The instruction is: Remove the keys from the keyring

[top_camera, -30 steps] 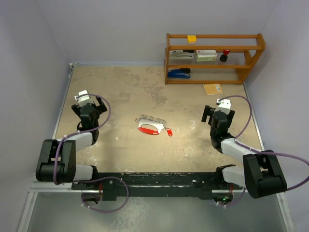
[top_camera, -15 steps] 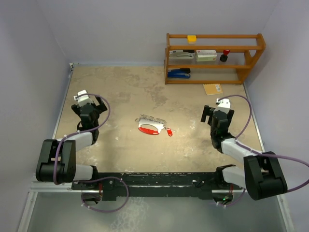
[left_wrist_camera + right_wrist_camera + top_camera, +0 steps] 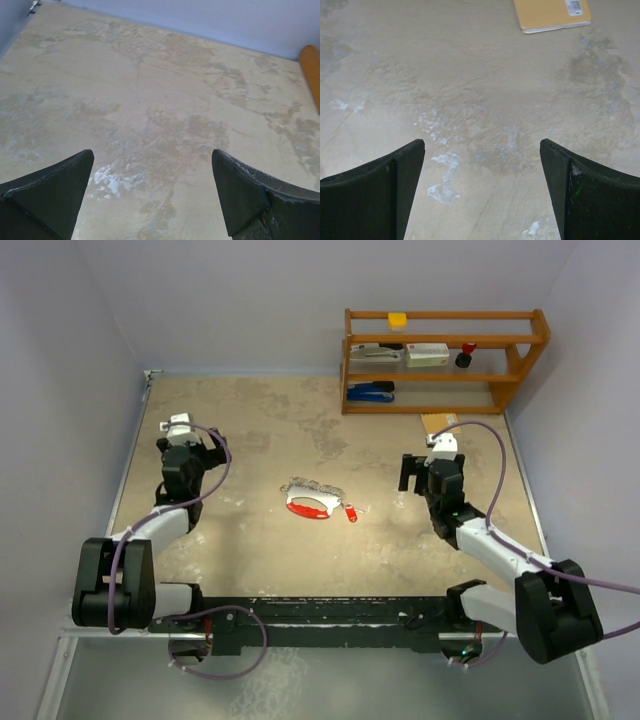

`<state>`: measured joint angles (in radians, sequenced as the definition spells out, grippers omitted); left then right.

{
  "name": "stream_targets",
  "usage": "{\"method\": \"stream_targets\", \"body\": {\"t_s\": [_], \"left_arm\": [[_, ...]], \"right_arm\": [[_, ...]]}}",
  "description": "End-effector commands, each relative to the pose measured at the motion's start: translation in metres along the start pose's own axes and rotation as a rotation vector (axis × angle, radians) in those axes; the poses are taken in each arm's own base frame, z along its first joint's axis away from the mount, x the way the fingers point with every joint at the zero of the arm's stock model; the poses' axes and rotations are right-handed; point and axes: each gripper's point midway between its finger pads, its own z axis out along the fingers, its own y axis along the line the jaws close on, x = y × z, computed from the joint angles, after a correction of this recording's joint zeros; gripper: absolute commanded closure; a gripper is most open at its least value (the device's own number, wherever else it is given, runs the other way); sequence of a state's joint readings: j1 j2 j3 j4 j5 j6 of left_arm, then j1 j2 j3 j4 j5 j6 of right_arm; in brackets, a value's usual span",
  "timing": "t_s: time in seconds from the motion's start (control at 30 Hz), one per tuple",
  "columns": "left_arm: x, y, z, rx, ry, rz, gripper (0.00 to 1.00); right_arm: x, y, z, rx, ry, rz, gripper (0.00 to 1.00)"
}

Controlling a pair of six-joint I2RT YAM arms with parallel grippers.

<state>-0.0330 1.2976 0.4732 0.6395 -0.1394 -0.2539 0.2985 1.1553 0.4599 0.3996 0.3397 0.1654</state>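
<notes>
The keyring, a red-and-white crescent fob [image 3: 309, 505] with a thin silvery chain [image 3: 312, 485], lies on the tan table in the middle. A tiny red-headed key [image 3: 351, 513] lies just right of the fob. My left gripper [image 3: 187, 445] is open and empty, well left of the fob. My right gripper [image 3: 418, 472] is open and empty, to the right of the key. Both wrist views show only bare table between the spread fingers [image 3: 50, 187] [image 3: 380, 190]; the fob and key are out of view there.
A wooden shelf [image 3: 445, 345] at the back right holds a yellow block, staplers, a box and a dark red-topped knob [image 3: 467, 353]. A tan envelope [image 3: 441, 423] lies in front of it, also in the right wrist view [image 3: 552, 14]. Walls close the left, back and right.
Both arms have reached forward. My left gripper moved away from the base; my right gripper moved up and left, closer to the key. The fob and key have not moved.
</notes>
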Motion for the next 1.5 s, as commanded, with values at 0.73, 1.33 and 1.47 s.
{"method": "stream_targets", "body": {"t_s": [0.73, 1.33, 1.47], "left_arm": [[-0.015, -0.134, -0.002, 0.604, 0.119, -0.108, 0.88], [-0.016, -0.131, 0.001, 0.573, 0.124, -0.112, 1.0], [-0.016, -0.131, 0.002, 0.575, 0.123, -0.108, 1.0]], "right_arm": [[0.018, 0.115, -0.051, -0.482, 0.083, -0.042, 0.41], [0.049, 0.187, -0.045, -0.613, 0.192, -0.161, 0.56], [0.052, 0.198, -0.04, -0.628, 0.206, -0.18, 0.51]]}}
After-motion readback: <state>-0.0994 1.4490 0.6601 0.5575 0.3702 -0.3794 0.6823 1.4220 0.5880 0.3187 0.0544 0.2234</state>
